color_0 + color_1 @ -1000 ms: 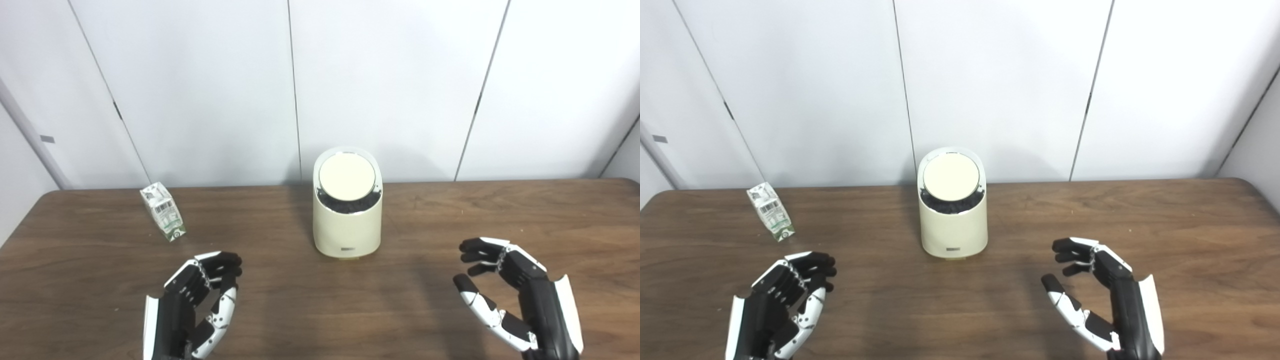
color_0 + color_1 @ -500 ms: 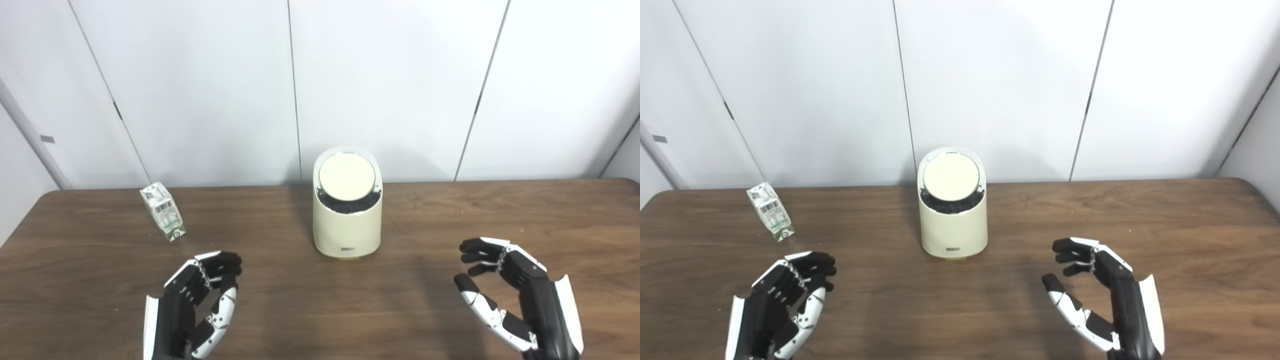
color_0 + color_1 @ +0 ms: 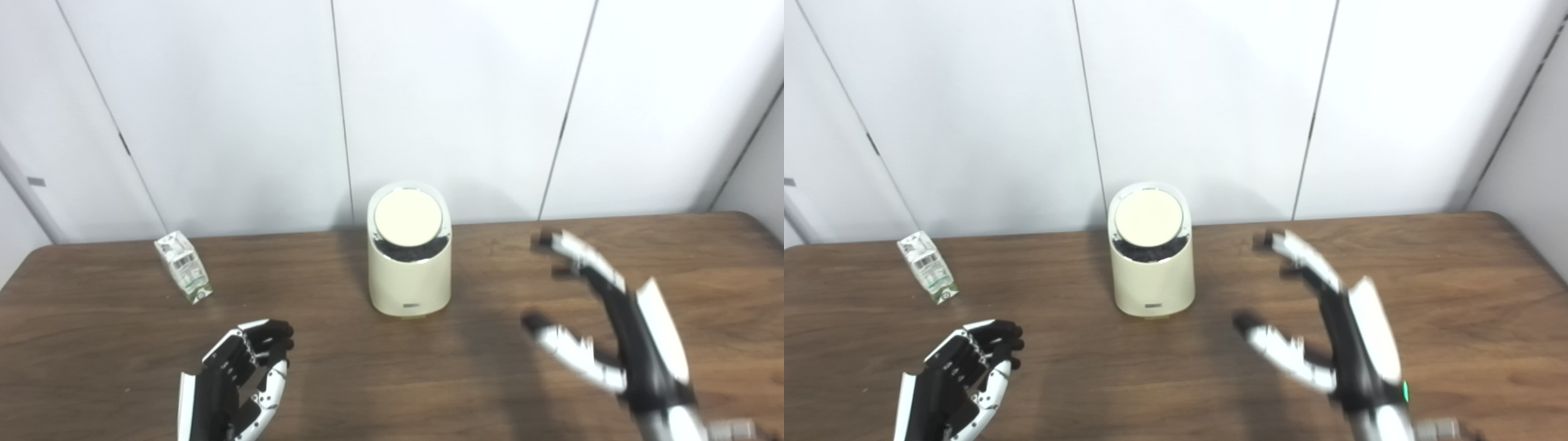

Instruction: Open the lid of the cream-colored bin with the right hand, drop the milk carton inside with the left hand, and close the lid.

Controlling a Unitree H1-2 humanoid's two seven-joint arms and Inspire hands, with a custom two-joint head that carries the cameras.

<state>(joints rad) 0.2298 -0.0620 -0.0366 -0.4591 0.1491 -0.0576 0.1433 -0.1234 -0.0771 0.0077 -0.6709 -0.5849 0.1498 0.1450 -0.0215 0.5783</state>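
The milk carton (image 3: 183, 276) lies tilted on the far left of the wooden table (image 3: 92, 343), well apart from both hands; nearer, the left hand (image 3: 236, 380) hovers low with fingers loosely curled, grasping nothing; at the centre, toward the far edge, stands the cream-colored bin (image 3: 408, 251), its round lid (image 3: 408, 213) tilted up; to the right, the blurred right hand (image 3: 603, 331) is raised, spread wide and empty, apart from the bin.
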